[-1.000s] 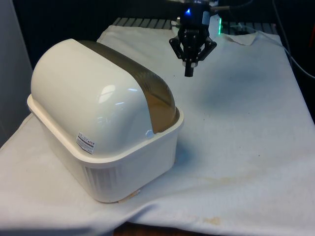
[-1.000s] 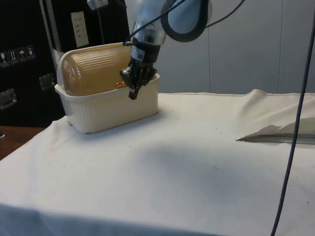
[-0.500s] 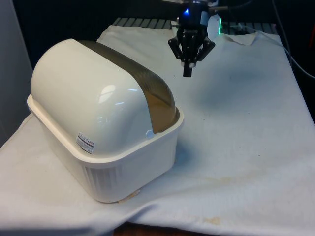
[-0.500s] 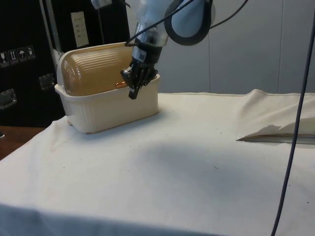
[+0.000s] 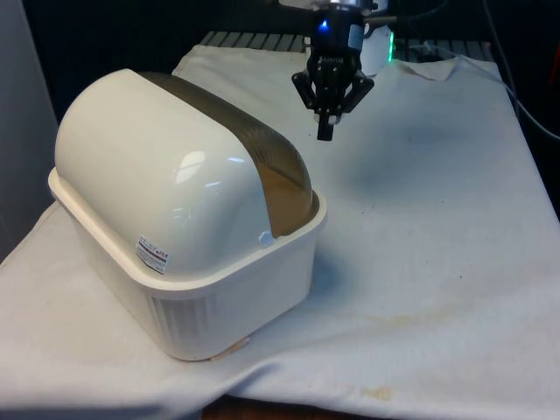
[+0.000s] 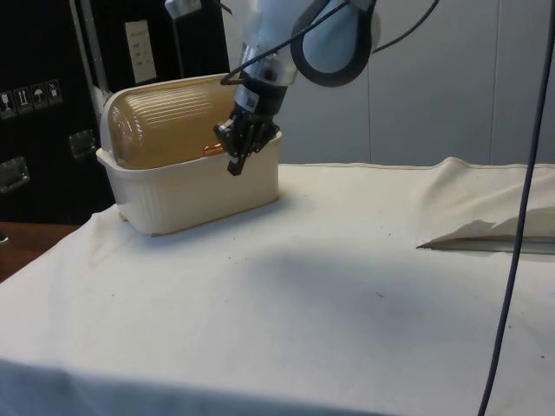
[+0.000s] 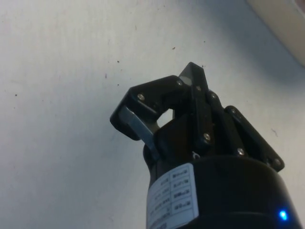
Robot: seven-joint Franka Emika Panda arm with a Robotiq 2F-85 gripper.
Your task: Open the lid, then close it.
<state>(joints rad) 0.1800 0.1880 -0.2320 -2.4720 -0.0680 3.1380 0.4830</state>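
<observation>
Leftmost in the front view sits the cream bread box (image 5: 188, 289), its smoky brown lid (image 5: 254, 162) rolled down and closed. Right of it, above the white cloth (image 5: 437, 262), hangs the gripper (image 5: 325, 133), fingers pressed together, holding nothing. To open well, I judge it should come in low beside the lid's lower edge, catch it, and follow the curve upward.

The front view looks down across the cloth (image 5: 420, 262), bread box (image 5: 184, 227) nearest. The side view sits low, box far. Both share the gripper (image 5: 325, 133); the wrist view looks along it.
</observation>
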